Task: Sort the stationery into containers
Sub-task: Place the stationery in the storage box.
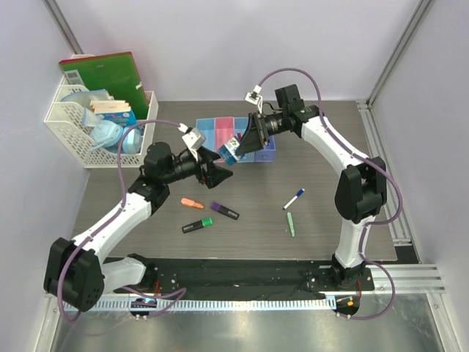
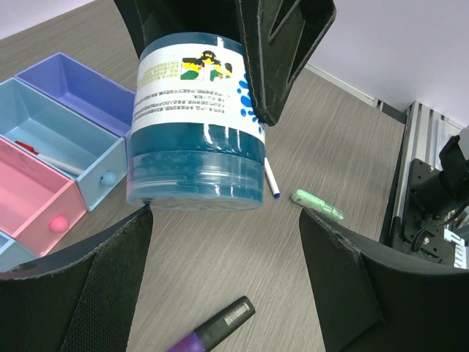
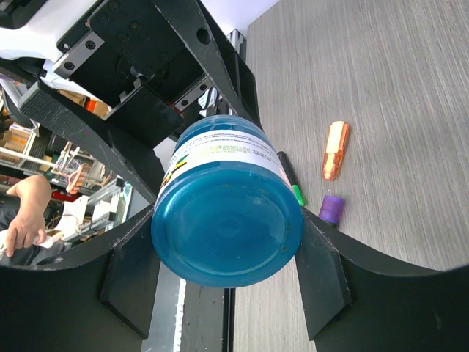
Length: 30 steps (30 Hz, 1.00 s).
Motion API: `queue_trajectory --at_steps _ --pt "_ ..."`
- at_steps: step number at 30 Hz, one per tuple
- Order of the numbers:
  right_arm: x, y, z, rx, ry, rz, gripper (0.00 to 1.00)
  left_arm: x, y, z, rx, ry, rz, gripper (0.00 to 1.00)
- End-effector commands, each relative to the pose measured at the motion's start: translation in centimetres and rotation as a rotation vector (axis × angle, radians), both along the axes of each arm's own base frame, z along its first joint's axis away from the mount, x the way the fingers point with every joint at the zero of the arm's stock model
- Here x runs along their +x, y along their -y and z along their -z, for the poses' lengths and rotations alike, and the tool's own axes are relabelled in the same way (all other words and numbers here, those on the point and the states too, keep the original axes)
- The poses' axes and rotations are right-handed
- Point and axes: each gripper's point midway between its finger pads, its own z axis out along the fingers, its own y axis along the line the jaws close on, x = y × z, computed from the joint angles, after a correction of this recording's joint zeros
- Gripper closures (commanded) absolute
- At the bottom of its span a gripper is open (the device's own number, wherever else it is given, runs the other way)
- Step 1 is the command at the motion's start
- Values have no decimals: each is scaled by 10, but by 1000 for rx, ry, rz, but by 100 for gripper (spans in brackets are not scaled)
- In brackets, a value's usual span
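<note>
Overhead view of a grey surface (image 1: 330, 176). Just above centre, right tool (image 1: 237, 149) clamped on a blue jar (image 1: 230, 152), held in the air in front of the bins (image 1: 212, 132) at upper centre. Just lower left of it, left tool (image 1: 221, 172) spread wide, gripping nothing.

Lying below centre: orange highlighter (image 1: 192, 203), purple highlighter (image 1: 224, 210), green highlighter (image 1: 198, 226). Right of centre, well apart from those: blue-capped marker (image 1: 294, 199) and green pen (image 1: 291, 224).

In left wrist view, at left edge, red-capped marker (image 2: 51, 158) inside the light blue bin (image 2: 73, 136).
</note>
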Motion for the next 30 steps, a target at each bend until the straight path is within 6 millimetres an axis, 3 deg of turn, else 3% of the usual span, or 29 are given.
queue_trajectory --at_steps 1,15,30 --pt "-30 1 -40 70 56 -67 91 2 1 -48 -35 179 -1 19" --pt "-36 5 -47 80 69 -63 92 4 1 -48 -17 183 2 18" --pt "-39 18 -59 86 120 -22 94 15 -14 -44 77 226 -88 19"
